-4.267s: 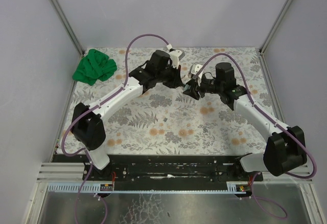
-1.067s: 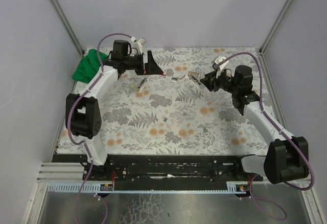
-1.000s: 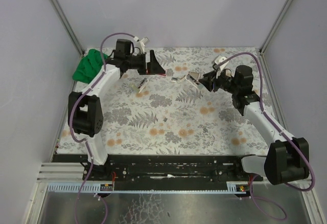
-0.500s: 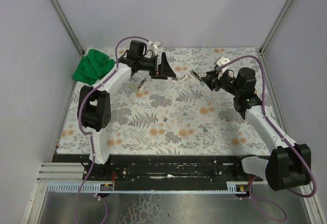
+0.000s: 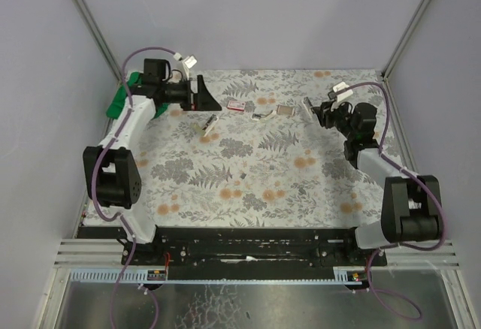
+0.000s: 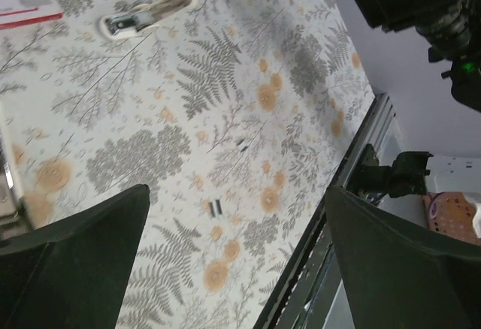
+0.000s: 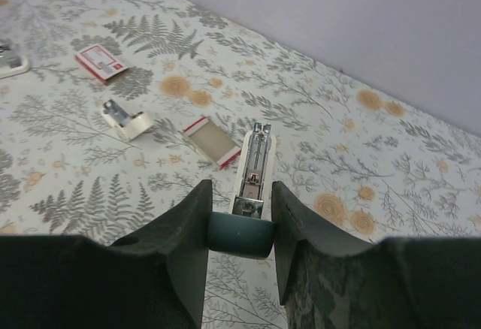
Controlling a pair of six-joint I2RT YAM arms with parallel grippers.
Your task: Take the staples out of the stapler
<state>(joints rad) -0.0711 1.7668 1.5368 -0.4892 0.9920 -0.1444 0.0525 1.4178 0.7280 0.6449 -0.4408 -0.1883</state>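
The right pincer (image 7: 239, 220) grips the stapler (image 7: 252, 165) by its teal rear above the far right of the desk (image 5: 263, 171), open channel upward, likely so that it can be emptied, while the left pincer (image 6: 234, 194) hangs wide and empty at far left

Robotics laboratory test cell. Bench (image 5: 301, 194) covered in a fern-and-flower print, enclosed on three sides by plain pale lilac panels (image 5: 248, 13) set in aluminium frame posts (image 5: 94, 25); two white-and-black robot arms, left arm (image 5: 124, 130) and right arm (image 5: 379, 167), bolted to a black mounting rail (image 5: 248, 242) at the near edge; purple cables (image 5: 139, 49) looped from arm to arm base; slotted cable duct (image 5: 225, 276) and bare sheet metal (image 5: 225, 306) in front of the rail; no domestic furnishing in any view.
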